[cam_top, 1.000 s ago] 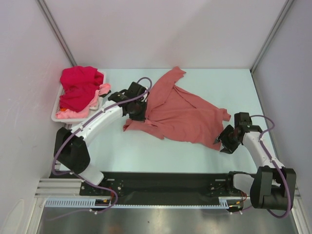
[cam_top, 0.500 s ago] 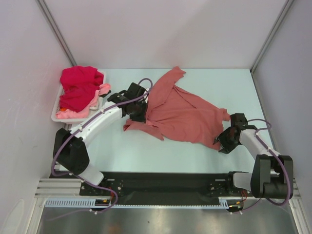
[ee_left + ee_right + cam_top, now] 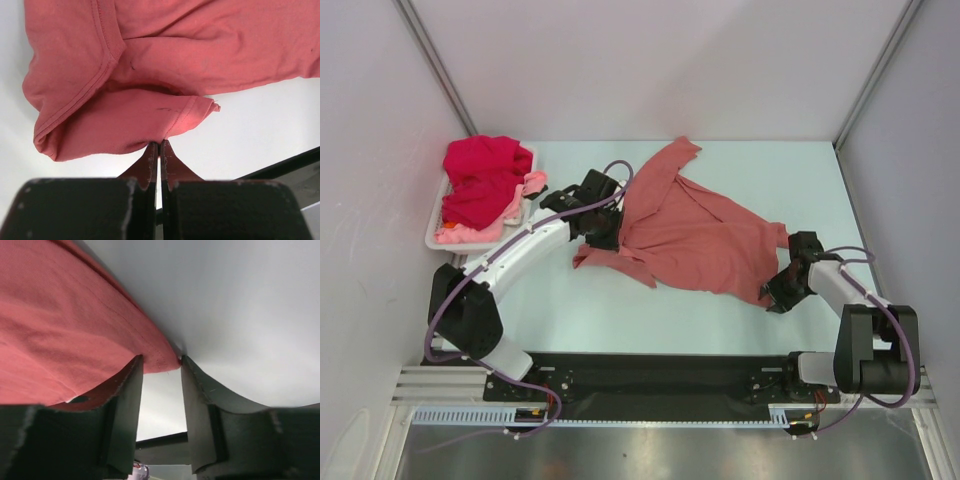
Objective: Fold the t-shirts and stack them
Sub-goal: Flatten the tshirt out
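A: Whereabouts of the salmon-red t-shirt (image 3: 695, 235)?
B: Spread out and rumpled across the middle of the table (image 3: 790, 165), unfolded, one end reaching toward the far edge.
A: And the left gripper (image 3: 159, 150)?
B: Raised above the table at the shirt's left side. Jaws pressed tight together, pinching a fold of the salmon cloth right at the tips.
A: The right gripper (image 3: 161, 362)?
B: Low at the shirt's near right corner. Jaws apart by a narrow gap, with the hemmed corner lying across the tips. Not clamped on it.
A: Other shirts?
B: Heaped in the white basket (image 3: 433, 238) at the table's left edge. Crimson t-shirt (image 3: 480, 175) bunched on top, light pink t-shirt (image 3: 460, 233) beneath, spilling a little over the basket's right rim. Neither folded.
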{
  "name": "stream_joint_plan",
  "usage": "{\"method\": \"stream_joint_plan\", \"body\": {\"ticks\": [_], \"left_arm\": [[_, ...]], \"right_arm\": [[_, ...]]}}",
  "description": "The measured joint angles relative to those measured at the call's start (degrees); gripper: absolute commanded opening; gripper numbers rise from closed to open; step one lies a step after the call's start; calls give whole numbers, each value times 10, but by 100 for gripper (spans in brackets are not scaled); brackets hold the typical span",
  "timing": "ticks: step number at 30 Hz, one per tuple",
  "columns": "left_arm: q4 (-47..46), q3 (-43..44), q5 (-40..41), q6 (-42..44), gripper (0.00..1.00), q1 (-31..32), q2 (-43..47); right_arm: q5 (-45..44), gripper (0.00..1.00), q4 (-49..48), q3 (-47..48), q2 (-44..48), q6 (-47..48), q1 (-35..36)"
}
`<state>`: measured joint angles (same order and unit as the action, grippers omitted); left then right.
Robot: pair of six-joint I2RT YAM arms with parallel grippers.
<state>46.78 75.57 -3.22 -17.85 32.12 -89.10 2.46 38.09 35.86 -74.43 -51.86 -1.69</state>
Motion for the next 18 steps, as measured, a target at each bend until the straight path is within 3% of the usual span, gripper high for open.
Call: {"method": "stream_joint_plan", "body": {"ticks": [8,12,18], "left_arm": [[0,0,7,0,0,0,14],[4,9,31,2,0,0,30],[5,104,84,19,0,0,44]], "right_arm": [[-9,0,-9,8,-14,14,-2],[-25,0,13,42,-18,45,-4],[-61,0,54,222,-1,108,10]]}}
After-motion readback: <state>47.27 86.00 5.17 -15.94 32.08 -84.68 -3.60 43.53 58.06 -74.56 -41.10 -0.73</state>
